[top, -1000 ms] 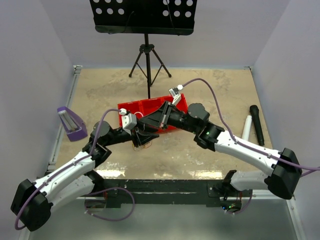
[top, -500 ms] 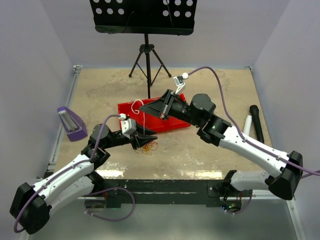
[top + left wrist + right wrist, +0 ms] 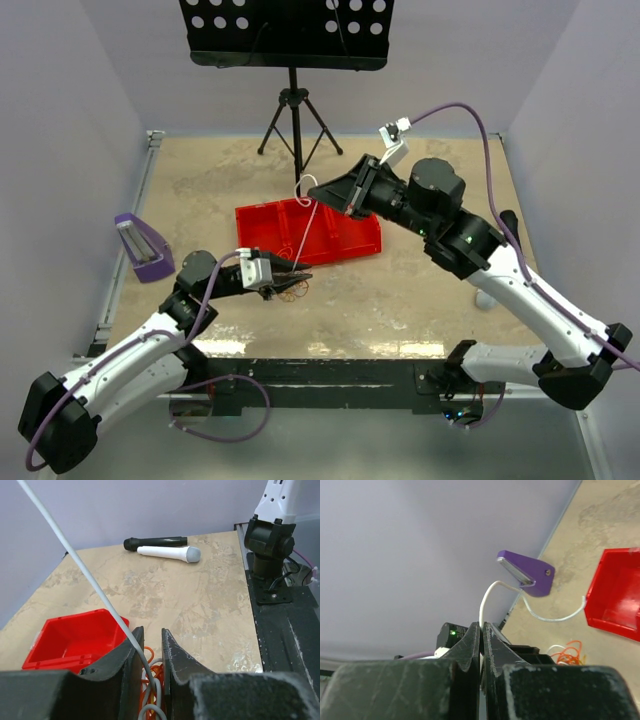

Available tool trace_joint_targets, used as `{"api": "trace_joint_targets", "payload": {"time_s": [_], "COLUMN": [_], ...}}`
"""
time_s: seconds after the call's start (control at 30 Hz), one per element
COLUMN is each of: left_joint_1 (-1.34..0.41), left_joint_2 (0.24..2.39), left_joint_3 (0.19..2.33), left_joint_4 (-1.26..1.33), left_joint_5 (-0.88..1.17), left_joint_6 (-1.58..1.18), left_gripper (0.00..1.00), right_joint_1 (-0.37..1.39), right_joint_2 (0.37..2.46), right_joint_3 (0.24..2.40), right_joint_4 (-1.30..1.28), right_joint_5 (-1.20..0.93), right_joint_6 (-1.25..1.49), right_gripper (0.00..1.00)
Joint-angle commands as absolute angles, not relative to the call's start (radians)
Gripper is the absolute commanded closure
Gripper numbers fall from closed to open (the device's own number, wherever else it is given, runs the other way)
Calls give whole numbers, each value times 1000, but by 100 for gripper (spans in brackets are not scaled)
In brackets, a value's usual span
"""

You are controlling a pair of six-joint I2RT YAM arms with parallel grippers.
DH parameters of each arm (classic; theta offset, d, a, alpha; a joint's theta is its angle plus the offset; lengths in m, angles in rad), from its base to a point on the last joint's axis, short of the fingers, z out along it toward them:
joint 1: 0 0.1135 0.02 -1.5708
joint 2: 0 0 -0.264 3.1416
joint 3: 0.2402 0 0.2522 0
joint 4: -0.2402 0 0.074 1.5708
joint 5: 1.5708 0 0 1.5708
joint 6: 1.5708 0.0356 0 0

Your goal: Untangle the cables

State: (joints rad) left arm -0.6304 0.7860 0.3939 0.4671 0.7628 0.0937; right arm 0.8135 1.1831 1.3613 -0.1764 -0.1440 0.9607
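The cables are a small orange-and-white clump [image 3: 293, 291] above the table in front of the red bin [image 3: 262, 222]. My left gripper [image 3: 296, 279] holds it. In the left wrist view orange and white strands [image 3: 149, 672] fill the narrow gap of the left gripper [image 3: 148, 636]. A white cable [image 3: 300, 228] runs taut from the clump up to my right gripper [image 3: 316, 191], which hangs above the bin. In the right wrist view the right gripper [image 3: 481, 625] is shut on that white cable [image 3: 482, 605], and the orange clump [image 3: 568, 653] is far below.
A music stand tripod [image 3: 295, 112] rises behind the bin. A purple wedge-shaped object [image 3: 140, 247] sits at the left wall. A black microphone [image 3: 155, 542] and a white microphone [image 3: 170, 553] lie at the table's right side.
My right gripper has risen and swung back to the right, drawing the white cable out taut. My left gripper has stayed almost in place with the clump and its jaws have narrowed.
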Motion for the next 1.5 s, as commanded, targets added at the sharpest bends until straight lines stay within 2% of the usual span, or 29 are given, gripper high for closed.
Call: {"api": "trace_joint_targets", "payload": {"time_s": [0.0, 0.07, 0.13, 0.23, 0.3, 0.37, 0.47, 0.63, 0.8, 0.93, 0.97, 1.1, 1.2, 1.3, 1.37, 1.47], "left_joint_1": [-637, -635, -635, -635, -637, -637, -635, -637, -635, -635, -637, -640, -672, -703, -706, -706], "left_joint_2": [805, 807, 808, 807, 805, 807, 811, 821, 815, 828, 834, 886, 936, 979, 985, 973], "left_joint_3": [325, 327, 331, 365, 408, 454, 500, 515, 518, 506, 502, 491, 486, 494, 497, 488], "left_joint_4": [305, 304, 299, 279, 250, 206, 131, 2, -86, -61, -49, 38, 100, 110, 135, 231], "left_joint_5": [871, 882, 887, 862, 842, 847, 859, 867, 854, 851, 851, 873, 891, 890, 862, 773], "left_joint_6": [166, 172, 173, 169, 164, 175, 216, 348, 426, 449, 465, 535, 603, 689, 686, 568], "left_gripper": [76, 72, 57, 45, 17, 8, 6, 25, 27, 42, 42, 36, 22, 19, 16, 6], "right_joint_1": [743, 730, 727, 726, 726, 726, 726, 727, 727, 727, 727, 727, 727, 729, 732, 747], "right_joint_2": [1089, 1081, 1069, 1058, 1037, 988, 933, 855, 833, 836, 830, 808, 821, 836, 862, 908], "right_joint_3": [1538, 1566, 1578, 1510, 1394, 1243, 1047, 865, 779, 723, 716, 696, 718, 758, 808, 857], "right_joint_4": [-46, -75, -93, -117, -95, -48, -6, -37, -149, -201, -207, -193, -163, -72, -64, -42], "right_joint_5": [-20, -3, -3, -6, -35, -75, -104, -109, -77, -71, -69, -78, -104, -161, -193, -250], "right_joint_6": [913, 900, 888, 911, 948, 1000, 1064, 1106, 1089, 1097, 1097, 1106, 1104, 1097, 1069, 1036], "right_gripper": [100, 100, 100, 100, 100, 100, 100, 100, 100, 100, 100, 100, 100, 100, 100, 100]}}
